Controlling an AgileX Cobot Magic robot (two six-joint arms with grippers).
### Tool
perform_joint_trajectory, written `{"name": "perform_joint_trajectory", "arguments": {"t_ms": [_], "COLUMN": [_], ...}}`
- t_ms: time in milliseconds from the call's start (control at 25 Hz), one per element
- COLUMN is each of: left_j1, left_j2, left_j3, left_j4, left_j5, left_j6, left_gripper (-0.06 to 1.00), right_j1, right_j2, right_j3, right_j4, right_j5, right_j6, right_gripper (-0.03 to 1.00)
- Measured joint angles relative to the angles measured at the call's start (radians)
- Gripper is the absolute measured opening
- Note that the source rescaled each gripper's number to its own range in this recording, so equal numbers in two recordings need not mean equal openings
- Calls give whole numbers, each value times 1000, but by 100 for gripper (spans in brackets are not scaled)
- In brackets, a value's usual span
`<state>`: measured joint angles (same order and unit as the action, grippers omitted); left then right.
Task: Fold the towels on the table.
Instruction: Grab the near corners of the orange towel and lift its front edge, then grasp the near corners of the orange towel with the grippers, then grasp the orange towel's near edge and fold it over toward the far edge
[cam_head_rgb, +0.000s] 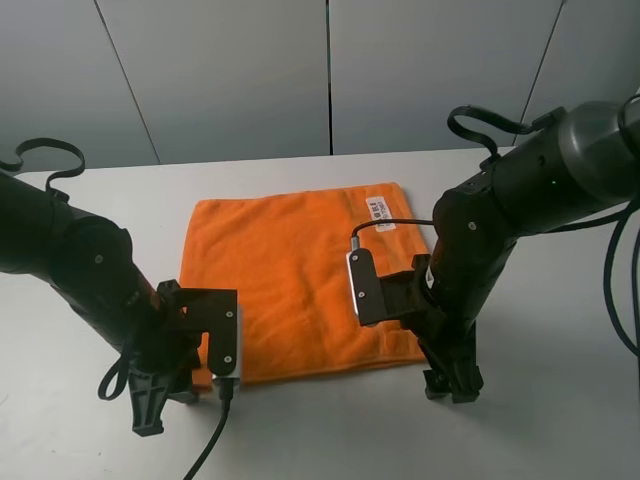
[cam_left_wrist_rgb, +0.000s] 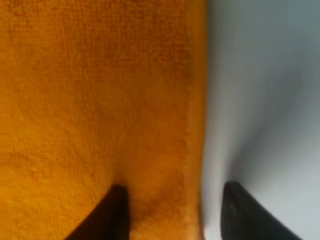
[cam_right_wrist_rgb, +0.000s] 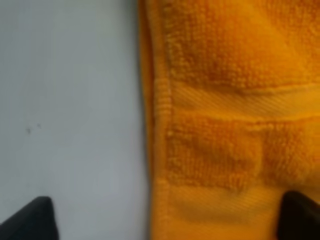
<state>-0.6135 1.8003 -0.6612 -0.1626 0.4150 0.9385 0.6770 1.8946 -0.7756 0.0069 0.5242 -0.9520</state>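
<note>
On the white desk (cam_head_rgb: 540, 430) we hold left gripper (cam_left_wrist_rgb: 174, 202) and right gripper (cam_right_wrist_rgb: 167, 212) spread astride the orange towel (cam_head_rgb: 290, 280)'s lower corners, ready to pinch.

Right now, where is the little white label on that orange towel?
In the high camera view, the label lies on the towel near its far right corner, by the edge away from the camera and just left of the right arm.
</note>
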Motion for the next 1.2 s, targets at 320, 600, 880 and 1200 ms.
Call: {"name": "perform_joint_trajectory", "arguments": {"t_ms": [320,600,880,1200], "left_j1": [0,0,0,0], "left_j2": [2,-7,-137,-282], "left_j3": [0,0,0,0], "left_j4": [0,20,110,291], "left_j5": [-4,12,65,92], "left_j6": [2,4,-17,-154], "left_gripper": [1,1,1,1], "right_j1": [0,0,0,0], "right_j2": [4,-10,-81,-120], "right_j3": [-2,-6,-39,-122], "right_j4": [-7,-13,-39,-165], "right_j5": [-66,-52,69,164], "right_j6": [37,50,50,146], "right_gripper": [0,0,0,0]}}
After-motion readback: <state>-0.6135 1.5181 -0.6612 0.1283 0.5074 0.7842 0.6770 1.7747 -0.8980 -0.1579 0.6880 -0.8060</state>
